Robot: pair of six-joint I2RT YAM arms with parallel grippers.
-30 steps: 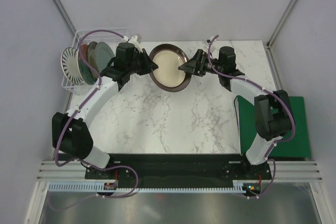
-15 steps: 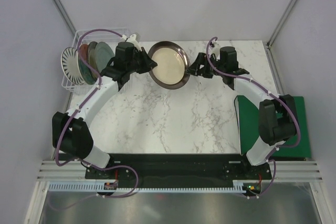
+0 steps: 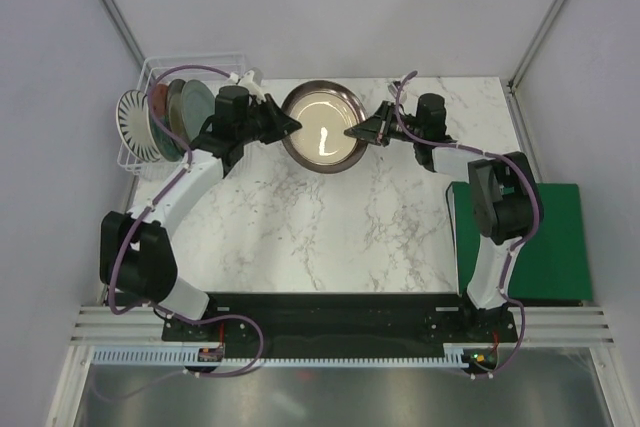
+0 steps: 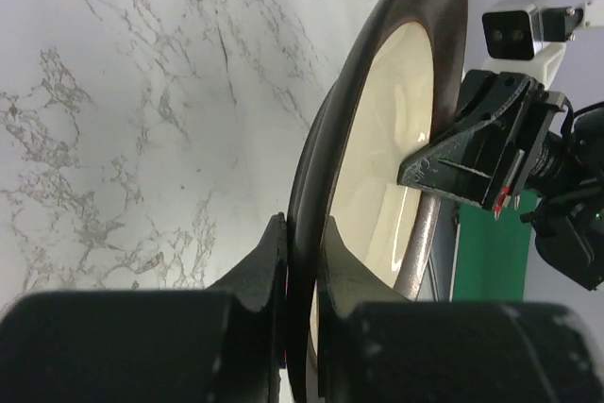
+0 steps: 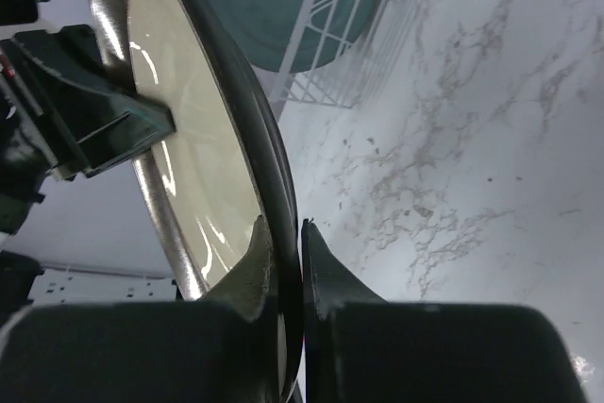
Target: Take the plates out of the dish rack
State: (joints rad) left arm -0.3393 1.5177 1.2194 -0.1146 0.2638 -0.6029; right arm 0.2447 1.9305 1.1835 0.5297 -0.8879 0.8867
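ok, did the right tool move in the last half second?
Yes. In the top view the right tool shifted left, away from the green board, and now pinches the right rim of the brown plate.

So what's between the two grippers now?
The brown plate, its rim gripped by the left gripper and the right gripper at opposite edges, clearest in the top view.

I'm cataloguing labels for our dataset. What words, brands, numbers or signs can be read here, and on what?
None: no text can be read in any view.
The plate, rack and green board show no lettering, and none can be made out on the arms either.
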